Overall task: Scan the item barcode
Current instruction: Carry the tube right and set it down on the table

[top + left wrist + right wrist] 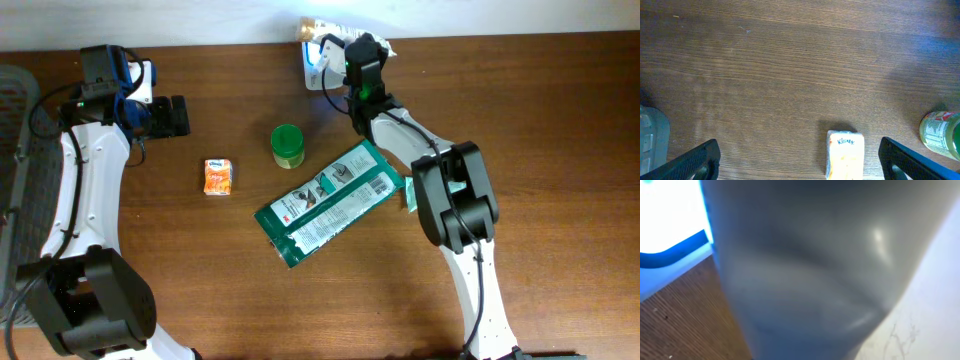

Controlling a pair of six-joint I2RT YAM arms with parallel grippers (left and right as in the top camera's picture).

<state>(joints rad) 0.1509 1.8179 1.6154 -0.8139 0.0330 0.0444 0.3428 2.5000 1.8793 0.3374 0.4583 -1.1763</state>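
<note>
Nearest the arm bases, a green flat packet (328, 203) lies on the desk (560, 120), label up, with its barcode (381, 184) exposed at the end toward the right arm. Nothing is touching it. Further out are an orange tissue pack (219, 176) and a green-lidded jar (287, 146), both apart from the packet. The left gripper (180, 116) hovers beyond the tissue pack with jaws spread wide and empty; its wrist view shows the pack low between the fingertips and the jar at the right edge. At the far edge, the right gripper (342, 62) is at the scanner (318, 62), which glows white-blue. Its jaws are pressed together. The right wrist view is filled by a blurred grey body with the glow at upper left, so I read the jaws as pinching a package in front of the scanner. Judged step: item in hand, held up to the scanner, scan under way. The held package is the likeliest item, since it is at the scanner. Next move calls for turning the package's barcode to the lit window, squarely and a little off the surface, then taking it away.
</note>
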